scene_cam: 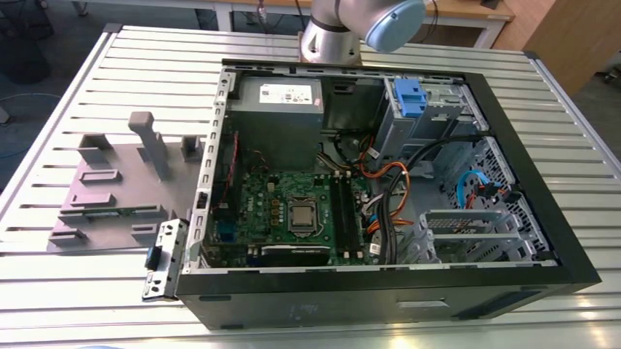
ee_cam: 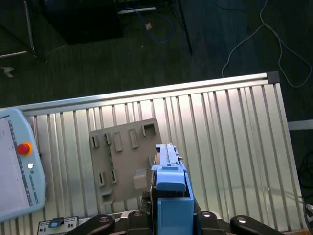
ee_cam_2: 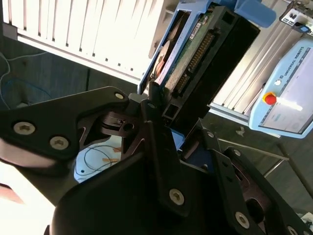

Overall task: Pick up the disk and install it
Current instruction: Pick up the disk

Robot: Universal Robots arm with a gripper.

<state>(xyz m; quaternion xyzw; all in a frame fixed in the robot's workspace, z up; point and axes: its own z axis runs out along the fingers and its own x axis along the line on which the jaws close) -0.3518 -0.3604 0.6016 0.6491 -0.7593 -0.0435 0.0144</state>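
My gripper [ee_cam_2: 177,116] is shut on the disk [ee_cam_2: 195,51], a flat drive clipped in a blue plastic carrier, with its connector edge and circuit board showing in the second wrist view. In the first wrist view the disk [ee_cam: 170,188] appears edge-on between the black fingers, held high above the slatted table [ee_cam: 230,147] and over the grey holder plate [ee_cam: 124,161]. The open computer case [scene_cam: 388,182] lies on the table in the exterior view, with a metal drive cage [scene_cam: 432,109] at its back right corner.
A blue plastic piece [scene_cam: 409,97] sits in the drive cage. Motherboard [scene_cam: 291,211] and cable bundles [scene_cam: 408,182] fill the case. The grey holder plate [scene_cam: 116,182] lies on the exterior view's left. A teach pendant [ee_cam: 19,166] rests at the table's edge. The arm's base [scene_cam: 335,36] stands behind the case.
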